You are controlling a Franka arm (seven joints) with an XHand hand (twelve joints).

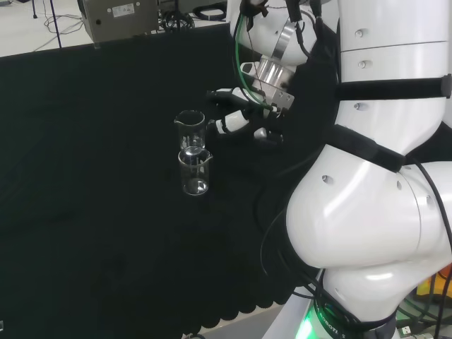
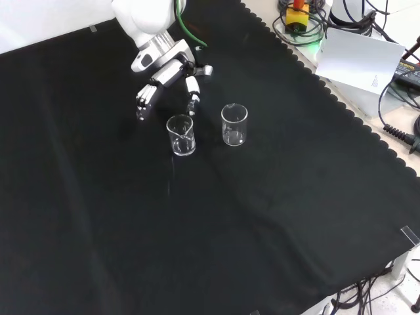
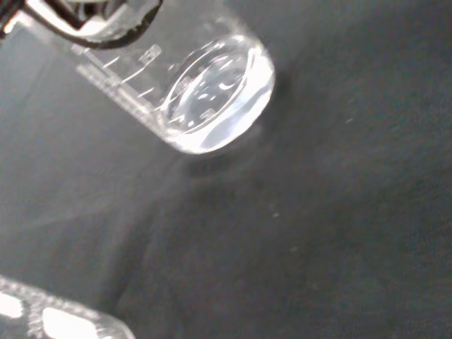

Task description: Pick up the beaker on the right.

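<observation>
Two clear beakers stand upright on the black cloth [image 2: 275, 216], and you can see both of them in the front view, side by side in the upper middle of the cloth, well in from every edge. The right beaker [image 2: 234, 124] there is the task's one; the left beaker [image 2: 181, 134] stands near it but apart, with its spout turned toward the near edge.

In the head view you see the same pair one behind the other: the task's beaker [image 1: 194, 171] is the nearer one, and the other beaker [image 1: 190, 128] stands just behind it, their outlines overlapping.

Your hand [image 2: 164, 77] hangs above the cloth on the far side of the left beaker in the front view, coming down from the top edge. Its fingers [image 2: 146, 97] are stretched out and a little relaxed, spread apart, and they have nothing between them. The thumb [image 2: 193, 92] points down toward the left beaker's rim; you cannot tell from this view whether it touches the glass. In the head view the hand [image 1: 244, 116] sits just right of the farther beaker, with the arm's white links [image 1: 374, 198] lower right.

In the wrist view a beaker [image 3: 212, 95] shows close, base away from the camera, resting on the cloth; which of the two it is you cannot tell.
</observation>
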